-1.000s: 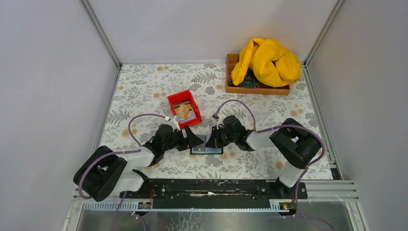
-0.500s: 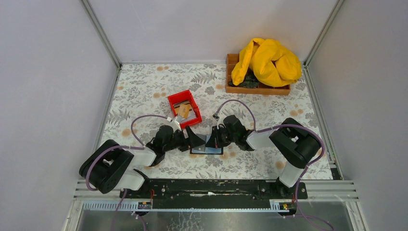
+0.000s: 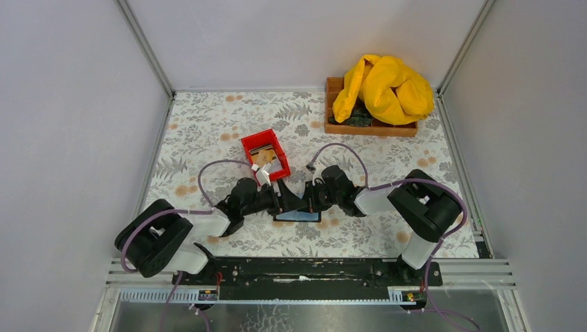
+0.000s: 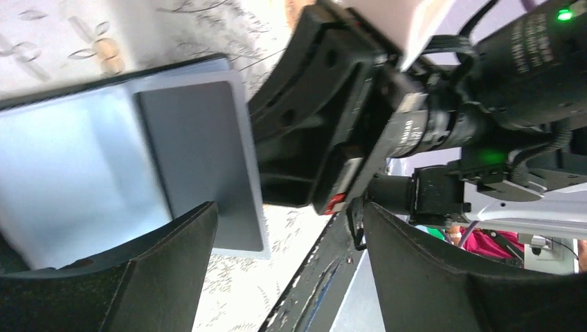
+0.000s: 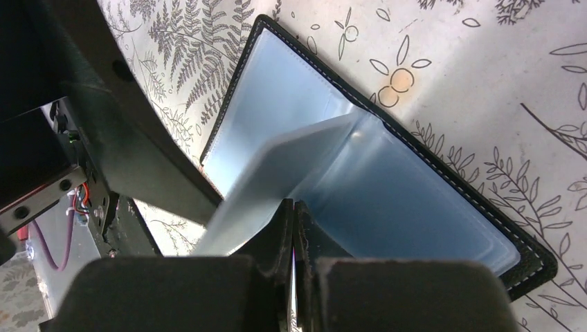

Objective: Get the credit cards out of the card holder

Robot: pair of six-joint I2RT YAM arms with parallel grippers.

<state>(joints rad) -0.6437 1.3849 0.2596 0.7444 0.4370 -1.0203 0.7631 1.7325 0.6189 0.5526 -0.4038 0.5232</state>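
The card holder (image 3: 298, 215) lies open on the floral table between both grippers, its grey-blue inner faces (image 5: 415, 207) up. My right gripper (image 5: 293, 216) is shut, pinching the edge of a raised inner leaf (image 5: 277, 176) of the holder. In the left wrist view that leaf stands up with a grey credit card (image 4: 197, 155) showing in it. My left gripper (image 4: 291, 277) is open, its fingers (image 4: 159, 270) just short of the leaf's free edge, nothing between them. Other credit cards (image 3: 263, 158) lie in the red bin. My left gripper (image 3: 285, 201) faces the right gripper (image 3: 309, 200).
A small red bin (image 3: 252, 142) stands just beyond the left gripper. A brown wooden tray (image 3: 335, 126) with a yellow cloth (image 3: 384, 86) sits at the back right. White walls and metal rails enclose the table. The black base rail (image 3: 304, 268) runs along the near edge.
My left arm has reached right, bringing its open gripper up to the card holder and close to the right gripper. The right gripper has stayed shut and still.
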